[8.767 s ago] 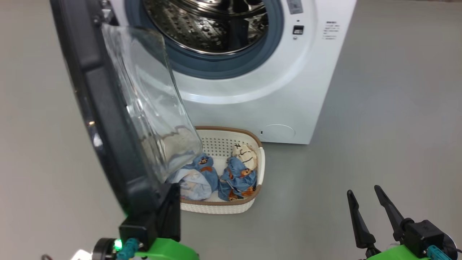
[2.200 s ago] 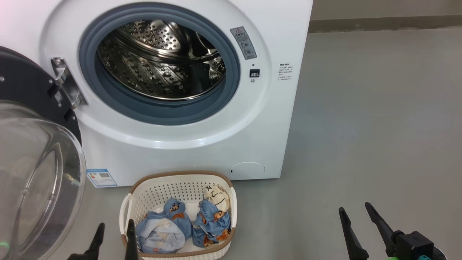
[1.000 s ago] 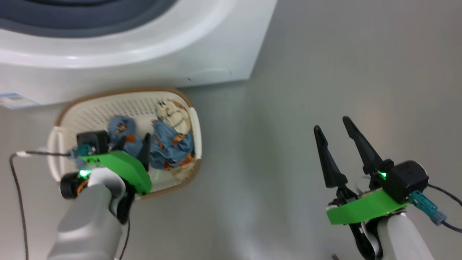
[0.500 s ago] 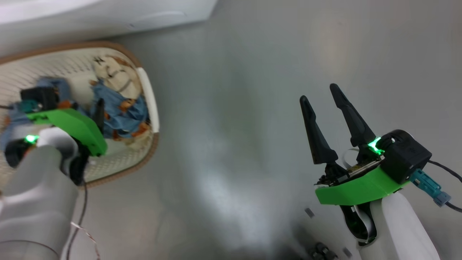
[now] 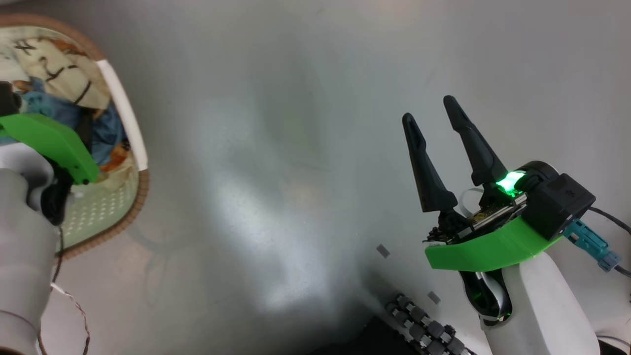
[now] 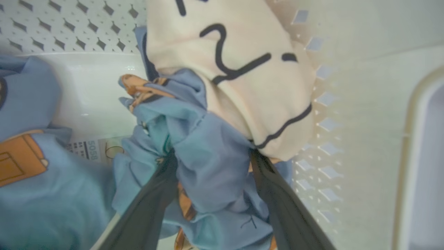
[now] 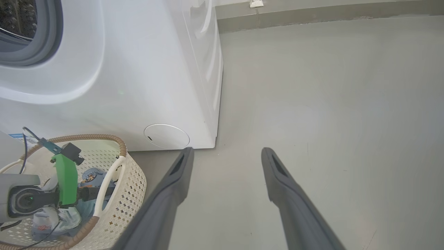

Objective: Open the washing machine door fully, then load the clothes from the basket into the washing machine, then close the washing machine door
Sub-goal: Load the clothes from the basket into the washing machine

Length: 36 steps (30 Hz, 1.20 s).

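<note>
The cream basket stands on the floor before the white washing machine, whose grey-blue gasket shows at the upper left. Inside lie the clothes. My left gripper is open, reaching down into the basket. Its fingers straddle the light-blue bundle that has a cream patch with black marks. A second blue bundle lies to its left. My right gripper hovers open and empty above bare floor, right of the basket. The washing machine door is out of view.
Grey floor stretches to the right of the machine, up to a baseboard. A row of black rollers on my base shows at the bottom edge. A thin cable hangs from my left forearm. A sticker lies on the basket floor.
The head camera has swung down and right, so the basket now sits at the view's left edge. My left gripper has stayed in the basket, over the bundle with the cream patch. Both grippers are now open.
</note>
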Motion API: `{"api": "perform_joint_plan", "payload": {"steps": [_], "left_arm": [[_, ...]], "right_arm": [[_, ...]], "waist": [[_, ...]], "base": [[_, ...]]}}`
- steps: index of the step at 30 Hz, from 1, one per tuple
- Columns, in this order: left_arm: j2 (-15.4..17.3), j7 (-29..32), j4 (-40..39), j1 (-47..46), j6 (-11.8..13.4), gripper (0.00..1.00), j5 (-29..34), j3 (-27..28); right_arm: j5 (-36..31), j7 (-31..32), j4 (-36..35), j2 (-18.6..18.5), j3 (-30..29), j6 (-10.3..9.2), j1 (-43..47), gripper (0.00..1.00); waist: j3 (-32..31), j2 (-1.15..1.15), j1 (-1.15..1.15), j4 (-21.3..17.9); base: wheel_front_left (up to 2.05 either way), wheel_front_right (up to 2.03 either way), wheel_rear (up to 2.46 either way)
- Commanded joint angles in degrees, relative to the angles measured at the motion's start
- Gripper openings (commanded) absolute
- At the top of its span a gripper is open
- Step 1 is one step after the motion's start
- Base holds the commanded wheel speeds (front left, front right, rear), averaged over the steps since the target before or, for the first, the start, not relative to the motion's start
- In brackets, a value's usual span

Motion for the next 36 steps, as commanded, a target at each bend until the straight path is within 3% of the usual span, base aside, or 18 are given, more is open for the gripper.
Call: {"api": "perform_joint_plan", "payload": {"steps": [1,2,4,5,13,27,36], "left_arm": [[2.0,-0.1,0.1,-0.2,-0.2,1.0,-0.2,0.7],[2.1,-0.3,0.6,-0.5,-0.2,1.0,-0.2,0.7],[2.0,-0.6,1.5,-0.9,-0.2,0.26,-0.3,0.6],[2.0,-0.8,1.9,-1.1,-0.1,0.0,-0.3,0.6],[1.0,-3.5,3.5,-1.3,-0.1,0.0,-0.6,0.4],[-1.0,-14.8,4.2,2.6,0.0,0.0,-1.3,0.5],[-1.8,-18.5,-0.4,7.2,2.4,0.0,-0.1,1.4]], "right_arm": [[0.7,-0.7,-1.4,-0.1,1.1,0.16,1.6,1.0],[0.8,-0.7,-1.4,-0.1,1.2,0.16,1.6,1.0],[0.9,-0.7,-1.3,-0.1,1.2,0.16,1.7,1.0],[0.9,-0.7,-1.3,-0.1,1.2,0.16,1.7,1.0],[0.9,-0.7,-0.7,-0.1,0.3,0.16,1.4,1.0],[-2.4,-0.7,1.1,-0.1,-2.6,0.16,2.1,1.0],[-5.3,-0.7,3.2,-0.1,-5.3,0.16,4.3,1.0]], "waist": [[1.7,0.0,0.0,-1.6],[1.7,0.0,0.0,-1.7],[1.7,0.0,0.0,-1.7],[1.6,0.0,0.0,-1.7],[0.6,0.0,0.0,-0.5],[-6.5,0.0,0.0,4.4],[-13.2,0.0,0.0,8.7]], "base": [[0.0,0.0,0.0],[0.0,0.0,0.0],[0.0,0.0,0.0],[0.0,0.0,0.0],[0.0,0.0,0.0],[0.0,0.0,0.0],[0.0,0.0,0.0]]}}
